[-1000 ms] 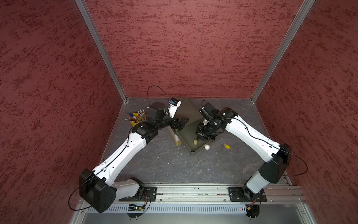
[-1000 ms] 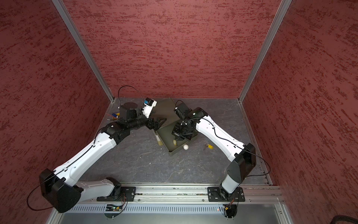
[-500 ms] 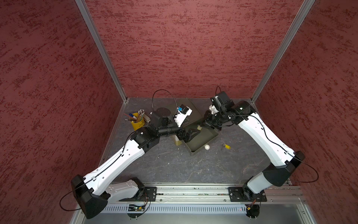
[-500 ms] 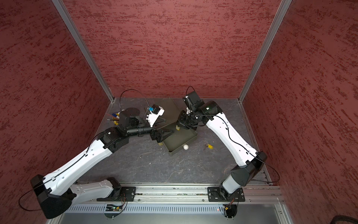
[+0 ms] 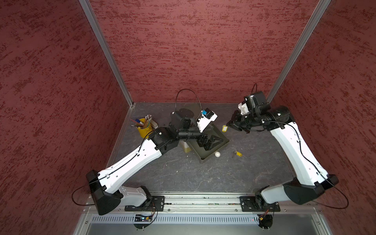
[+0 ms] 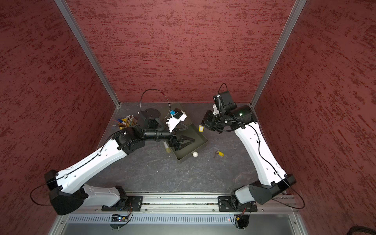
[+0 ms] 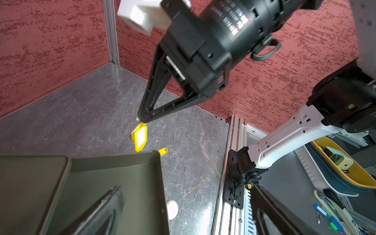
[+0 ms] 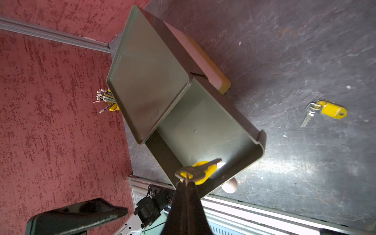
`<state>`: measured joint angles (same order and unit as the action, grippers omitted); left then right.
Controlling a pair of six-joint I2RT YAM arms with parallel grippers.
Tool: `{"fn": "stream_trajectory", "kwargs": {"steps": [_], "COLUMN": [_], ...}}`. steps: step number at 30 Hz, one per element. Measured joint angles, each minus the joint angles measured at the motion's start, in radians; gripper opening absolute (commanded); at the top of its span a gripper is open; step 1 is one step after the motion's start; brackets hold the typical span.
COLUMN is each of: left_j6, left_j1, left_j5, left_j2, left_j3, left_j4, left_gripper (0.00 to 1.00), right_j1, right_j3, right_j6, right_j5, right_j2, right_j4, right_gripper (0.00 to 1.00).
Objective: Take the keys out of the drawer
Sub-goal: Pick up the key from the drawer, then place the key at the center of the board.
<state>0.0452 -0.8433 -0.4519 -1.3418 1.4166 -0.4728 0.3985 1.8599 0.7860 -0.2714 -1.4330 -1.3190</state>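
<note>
Beside the drawer (image 7: 122, 173); yellow-tagged key (image 7: 140, 138) in right gripper (image 7: 141, 120)

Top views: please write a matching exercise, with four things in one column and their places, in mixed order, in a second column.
Things:
1. hanging key
2. lying key
3. pencil cup
4. left gripper

Places:
A. near a side wall
B. over the open drawer
C. flat on the table
D. held by the fingers of the right gripper

Pairs: 1-D, 2-C, 3-A, 4-B.
</note>
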Motion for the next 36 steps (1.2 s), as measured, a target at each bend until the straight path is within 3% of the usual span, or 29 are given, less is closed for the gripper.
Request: {"fn": "stream_trajectory", "kwargs": {"steps": [9, 20, 36], "left_j6": [0.082, 0.164, 0.184], "left_j1": [-0.093, -0.111, -0.149], "left_j5": [0.008, 0.009, 0.042], "left_j2": [-0.169, -0.376, -0.376], "left_j3": [0.164, 0.412, 0.383], "left_j4": [-0.045, -0.23, -0.35], "left_gripper": [1.0, 1.0, 1.0], "right_j1": [-0.159, -0.3, -0.337], "right_j3": [-0.03, -0.263, -0.634], "right_j6": [-0.073, -0.13, -0.106], "right_j5": [0.003, 0.002, 0.003], "right_j2": [0.093, 0.184, 0.294], "right_j4": [-0.014, -0.003, 0.122], "right_gripper": [0.0, 0.0, 0.0]}}
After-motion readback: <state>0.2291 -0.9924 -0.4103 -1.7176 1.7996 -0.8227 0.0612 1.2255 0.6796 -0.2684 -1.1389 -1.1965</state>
